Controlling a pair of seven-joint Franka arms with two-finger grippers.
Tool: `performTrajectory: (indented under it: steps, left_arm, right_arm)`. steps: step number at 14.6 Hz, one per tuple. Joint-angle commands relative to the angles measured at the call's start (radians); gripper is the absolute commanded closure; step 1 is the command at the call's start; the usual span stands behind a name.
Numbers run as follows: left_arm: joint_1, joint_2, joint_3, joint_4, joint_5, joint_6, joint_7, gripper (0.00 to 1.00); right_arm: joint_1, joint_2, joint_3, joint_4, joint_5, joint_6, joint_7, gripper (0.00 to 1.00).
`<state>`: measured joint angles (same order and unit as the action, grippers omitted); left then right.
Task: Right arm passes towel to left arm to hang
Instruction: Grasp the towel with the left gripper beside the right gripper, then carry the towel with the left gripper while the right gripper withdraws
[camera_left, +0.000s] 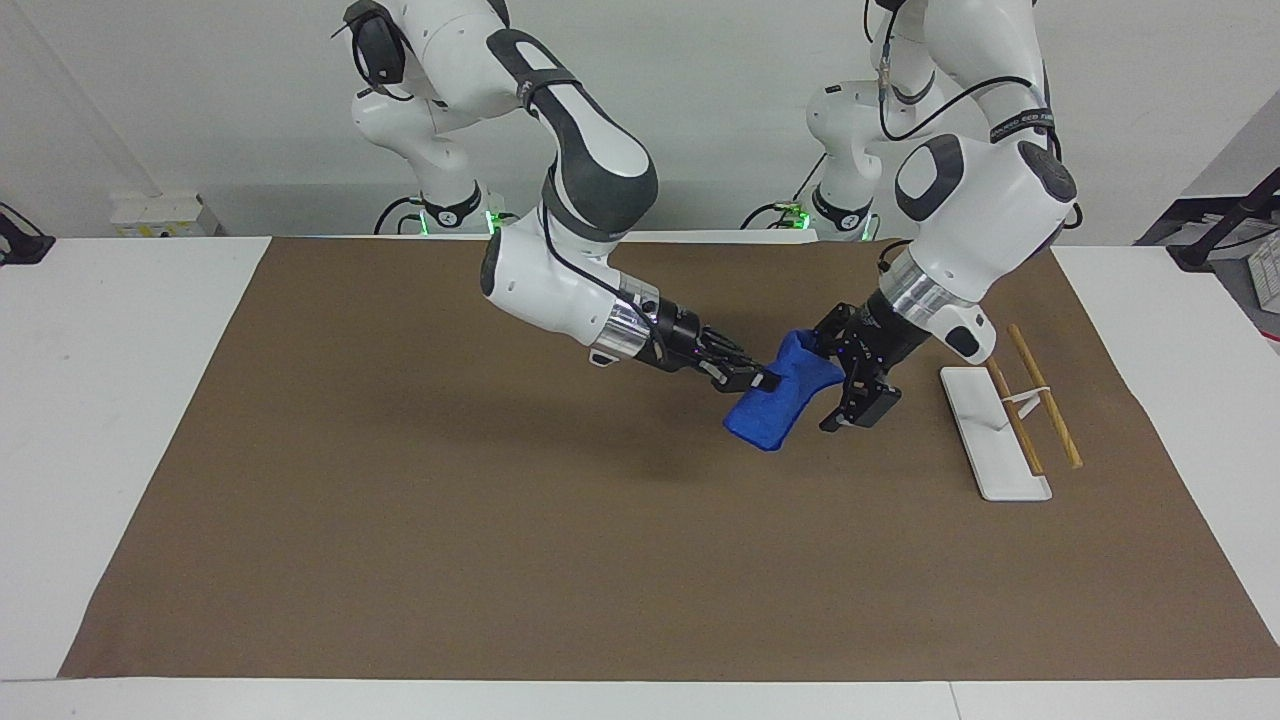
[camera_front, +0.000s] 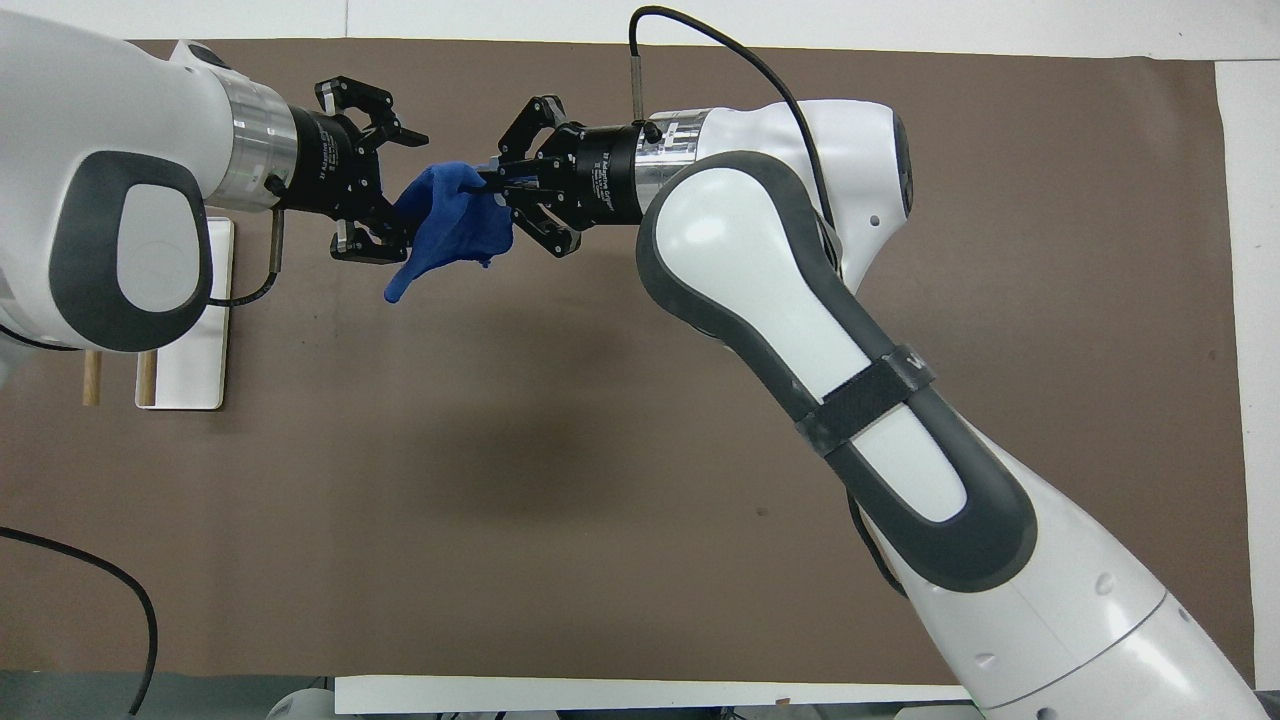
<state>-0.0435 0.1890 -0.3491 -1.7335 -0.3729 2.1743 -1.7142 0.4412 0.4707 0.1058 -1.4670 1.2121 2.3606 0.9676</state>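
Note:
My right gripper (camera_left: 765, 380) is shut on one end of the royal-blue towel (camera_left: 780, 397) and holds it in the air over the brown mat; the towel hangs down bunched. In the overhead view the right gripper (camera_front: 490, 190) pinches the towel (camera_front: 450, 222) at its side. My left gripper (camera_left: 830, 385) is open, and its fingers stand on either side of the towel's free end. The overhead view shows the left gripper (camera_front: 405, 190) with the cloth reaching in between its spread fingers.
A white rack base (camera_left: 990, 440) with wooden rods (camera_left: 1045, 412) stands on the brown mat (camera_left: 500, 500) toward the left arm's end of the table, beside the left gripper. It also shows in the overhead view (camera_front: 185, 350).

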Motion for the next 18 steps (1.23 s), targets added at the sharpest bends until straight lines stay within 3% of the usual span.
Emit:
performTrajectory:
  steps: [1,4,6,8,13,15,16,17,18]
  left_arm:
    - [-0.009,-0.005,0.001,-0.020,-0.008,0.036,0.001,0.50]
    - [-0.007,-0.003,0.001,-0.017,0.000,0.038,0.005,0.80]
    - [-0.006,-0.002,0.001,-0.014,0.003,0.039,0.007,0.92]
    - [-0.006,0.009,0.004,-0.009,0.003,0.041,0.017,0.97]
    - [0.008,0.027,0.012,0.037,0.011,0.041,0.028,0.99]
    - [0.013,0.038,0.006,0.061,0.083,0.042,0.021,1.00]
    - [0.023,0.038,0.002,0.061,0.103,0.042,0.031,1.00]
    - [0.037,0.038,0.002,0.063,0.106,0.044,0.033,1.00]
    - [0.054,0.038,0.001,0.064,0.106,0.044,0.033,1.00]
  right_arm:
    - [0.002,-0.023,-0.002,-0.026,0.021,0.014,0.005,1.00]
    - [0.004,-0.023,-0.002,-0.026,0.021,0.014,0.005,1.00]
    - [0.004,-0.023,-0.002,-0.026,0.021,0.014,0.005,1.00]
    - [0.004,-0.023,-0.002,-0.024,0.021,0.014,0.005,1.00]
    - [0.004,-0.023,-0.002,-0.024,0.021,0.016,0.005,0.96]
    - [0.004,-0.023,-0.002,-0.024,0.021,0.016,0.005,0.96]
    - [0.004,-0.023,-0.002,-0.024,0.021,0.016,0.005,0.92]
    - [0.004,-0.023,-0.002,-0.024,0.021,0.016,0.002,0.79]
    - [0.004,-0.023,-0.002,-0.024,0.017,0.014,-0.004,0.46]
